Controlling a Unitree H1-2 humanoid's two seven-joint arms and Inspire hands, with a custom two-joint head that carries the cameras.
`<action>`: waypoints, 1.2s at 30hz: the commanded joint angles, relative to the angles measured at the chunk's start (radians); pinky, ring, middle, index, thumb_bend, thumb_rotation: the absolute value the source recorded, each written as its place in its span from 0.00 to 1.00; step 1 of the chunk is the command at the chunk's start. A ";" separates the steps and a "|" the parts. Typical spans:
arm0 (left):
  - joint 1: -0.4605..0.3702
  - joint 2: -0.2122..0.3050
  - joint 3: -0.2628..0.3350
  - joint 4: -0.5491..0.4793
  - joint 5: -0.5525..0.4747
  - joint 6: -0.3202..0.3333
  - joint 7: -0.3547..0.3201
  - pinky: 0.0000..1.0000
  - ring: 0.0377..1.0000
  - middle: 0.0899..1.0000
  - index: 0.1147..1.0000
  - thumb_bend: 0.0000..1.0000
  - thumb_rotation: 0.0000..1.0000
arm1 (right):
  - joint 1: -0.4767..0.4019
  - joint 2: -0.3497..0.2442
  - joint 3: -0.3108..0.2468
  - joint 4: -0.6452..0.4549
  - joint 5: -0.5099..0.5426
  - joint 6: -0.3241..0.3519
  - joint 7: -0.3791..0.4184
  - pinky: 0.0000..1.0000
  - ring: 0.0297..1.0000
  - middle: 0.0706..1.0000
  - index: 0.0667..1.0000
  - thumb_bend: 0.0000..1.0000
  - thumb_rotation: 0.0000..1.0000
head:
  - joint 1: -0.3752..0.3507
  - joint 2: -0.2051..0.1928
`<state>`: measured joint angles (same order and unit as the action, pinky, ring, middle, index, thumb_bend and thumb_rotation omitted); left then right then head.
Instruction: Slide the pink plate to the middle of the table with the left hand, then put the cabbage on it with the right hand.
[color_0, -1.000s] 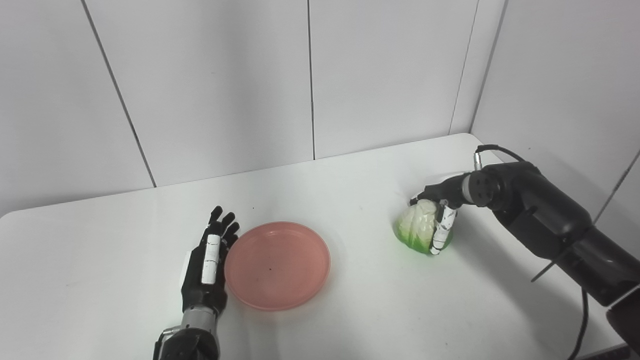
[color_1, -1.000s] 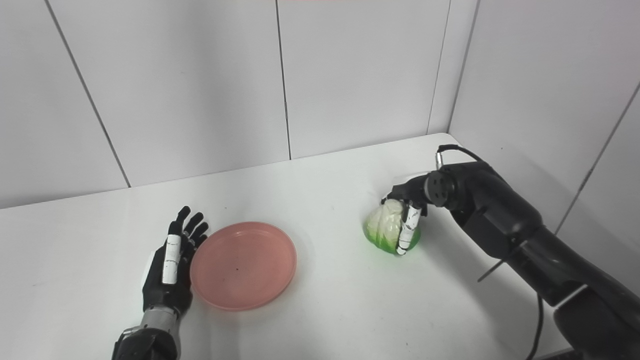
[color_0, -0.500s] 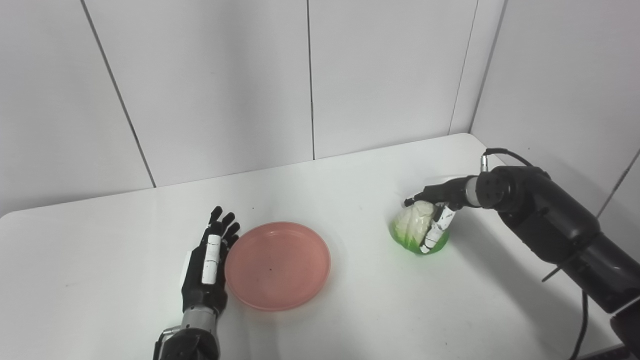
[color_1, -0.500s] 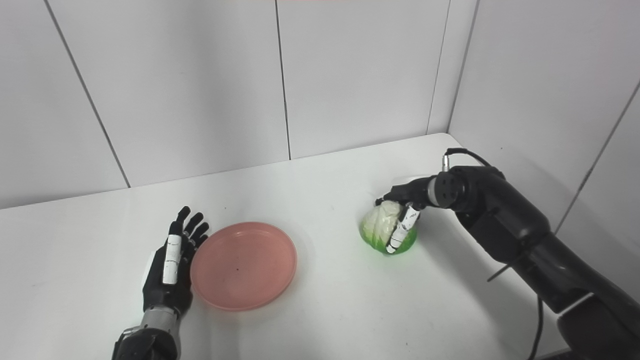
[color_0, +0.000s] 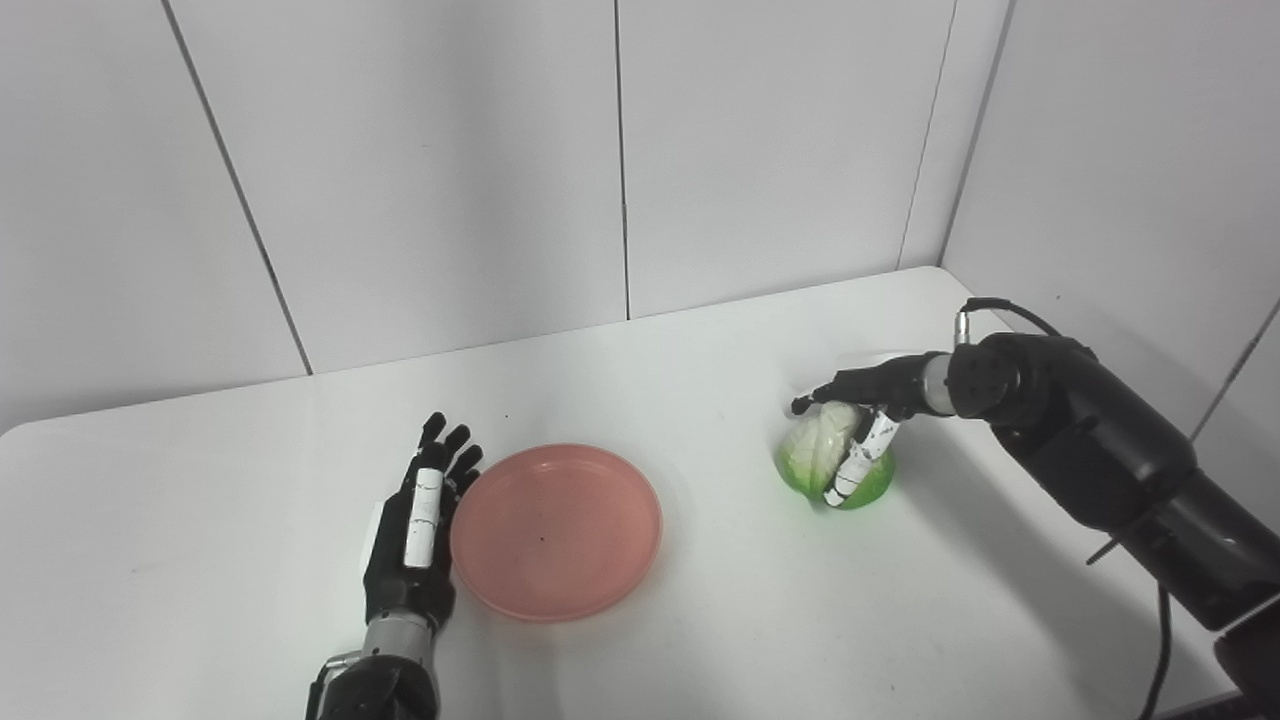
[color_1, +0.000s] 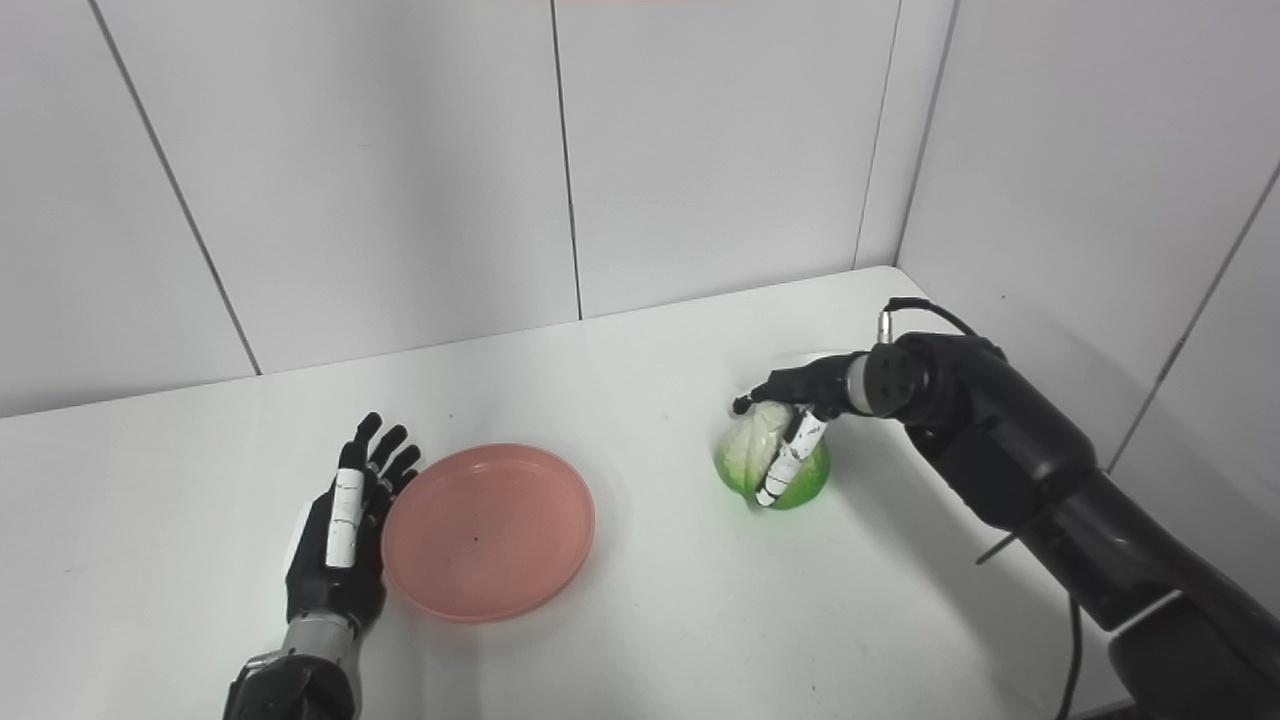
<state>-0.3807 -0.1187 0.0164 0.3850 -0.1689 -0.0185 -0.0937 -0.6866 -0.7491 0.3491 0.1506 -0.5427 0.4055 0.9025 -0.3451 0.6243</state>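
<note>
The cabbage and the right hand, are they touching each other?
Touching. In the left eye view the right hand curls over the cabbage, its fingers lying against the front with no gap visible.

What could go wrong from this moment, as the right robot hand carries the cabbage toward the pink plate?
1. The right robot hand grips the cabbage mostly from above and one side, so the rounded cabbage may slip out on the way.
2. The pink plate is shallow; a drop from height may let the cabbage roll off.
3. The left robot hand lies open against the plate's left edge; any motion there could shift the plate.
</note>
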 joint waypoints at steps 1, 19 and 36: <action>0.016 0.004 -0.007 0.015 0.005 0.057 0.002 0.93 0.91 0.93 0.94 0.96 0.81 | -0.040 -0.020 -0.020 -0.025 0.005 0.004 -0.023 0.79 0.96 1.00 0.92 1.00 0.32 | 0.001 -0.001; 0.014 0.001 -0.007 0.008 0.000 0.067 -0.003 0.95 0.91 0.94 0.96 0.97 0.81 | -0.006 0.009 0.044 -0.031 -0.149 0.002 -0.107 0.67 0.82 0.88 0.84 0.97 0.17 | 0.015 0.002; 0.021 -0.002 -0.008 0.004 -0.003 0.070 -0.008 0.95 0.91 0.95 0.95 0.96 0.81 | 0.099 0.080 -0.056 0.013 -0.120 -0.146 -0.406 0.34 0.38 0.44 0.52 0.66 0.19 | 0.017 0.006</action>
<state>-0.3787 -0.1187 0.0140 0.3722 -0.1713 0.0050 -0.1011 -0.5837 -0.6695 0.3151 0.1616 -0.6822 0.3194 0.5579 -0.3283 0.6320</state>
